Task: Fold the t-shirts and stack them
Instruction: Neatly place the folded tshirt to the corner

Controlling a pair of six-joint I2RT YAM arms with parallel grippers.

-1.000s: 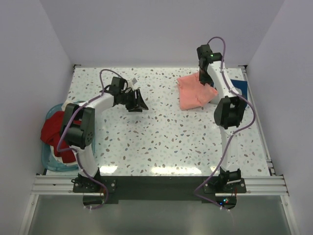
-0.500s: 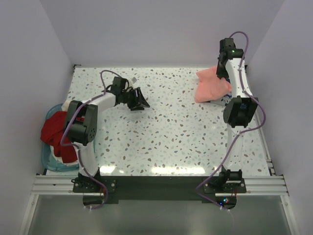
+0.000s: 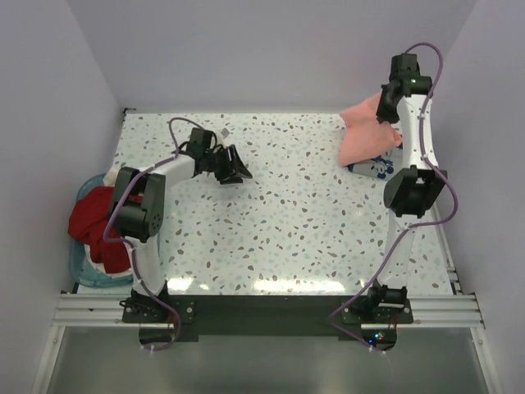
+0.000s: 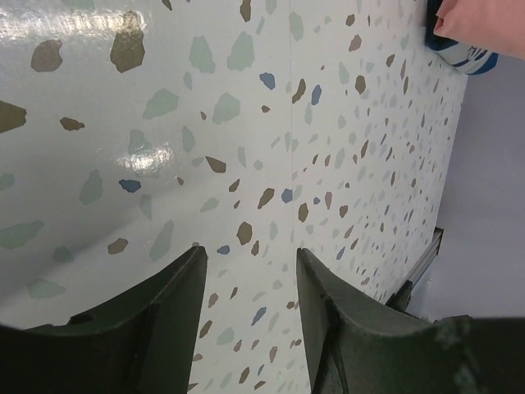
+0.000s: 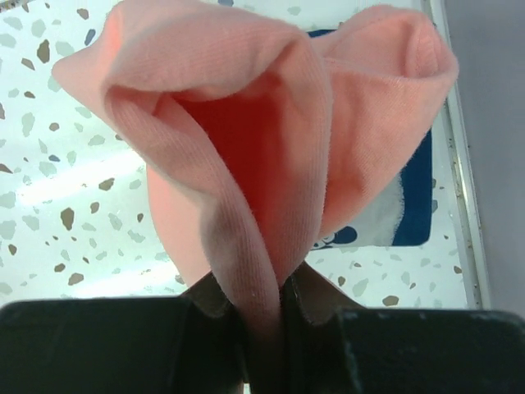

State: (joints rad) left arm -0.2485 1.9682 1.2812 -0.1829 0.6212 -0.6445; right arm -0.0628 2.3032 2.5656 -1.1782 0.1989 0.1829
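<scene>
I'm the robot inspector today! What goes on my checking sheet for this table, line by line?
Surface: speckled table, glossy, no spills seen.
Job's things: pink shirt hangs bunched from the right pincer above the navy shirt, which lies at the far right corner; red shirt sits in the basket.
Clutter: teal basket at the table's left edge.
Pincers: left pincer open, empty, over the table; right pincer shut on the pink shirt.
Cables: purple cable loops along each arm.
Surroundings: plain white walls; metal rail at the near edge.

Pink t-shirt (image 3: 366, 136) — carried farther right.
</scene>
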